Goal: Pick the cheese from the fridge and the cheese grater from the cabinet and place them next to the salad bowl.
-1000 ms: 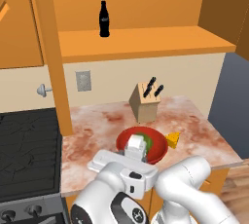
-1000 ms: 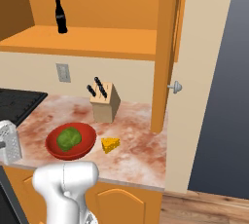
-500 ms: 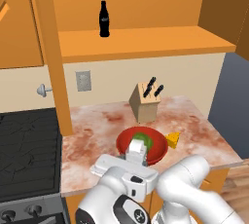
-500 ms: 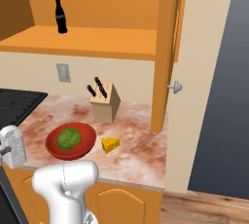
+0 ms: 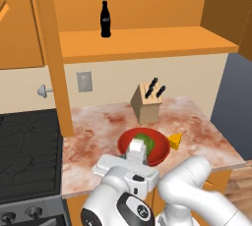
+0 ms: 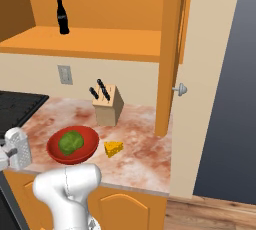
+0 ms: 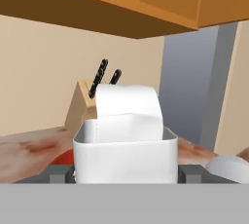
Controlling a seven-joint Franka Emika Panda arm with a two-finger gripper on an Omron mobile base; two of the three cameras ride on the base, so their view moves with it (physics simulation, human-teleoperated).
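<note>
My gripper [image 7: 125, 172] is shut on the cheese grater [image 7: 125, 140], a pale grey box that stands upright between the two dark fingertips. The grater [image 6: 17, 147] hangs over the counter's front edge, just left of the red salad bowl [image 6: 89, 136] with its green lettuce ball. From the left base view the grater [image 5: 136, 150] overlaps the bowl's [image 5: 126, 138] near rim. The yellow cheese [image 5: 174, 140] wedge lies on the counter right beside the bowl's right side, also cheese [image 6: 113, 148]. The open orange cabinet [image 5: 147, 41] hangs above. The fridge is out of view.
A dark cola bottle [image 5: 105, 19] stands on the cabinet shelf. The knife block [image 5: 146, 103] is behind the bowl near the wall. A black stove [image 5: 27, 151] adjoins the marble counter [image 5: 93, 136] on the left. An open cabinet door edge [image 6: 167, 54] rises at the counter's right.
The gripper with the grater has crept very slightly toward the bowl. The bowl, cheese and bottle have not moved.
</note>
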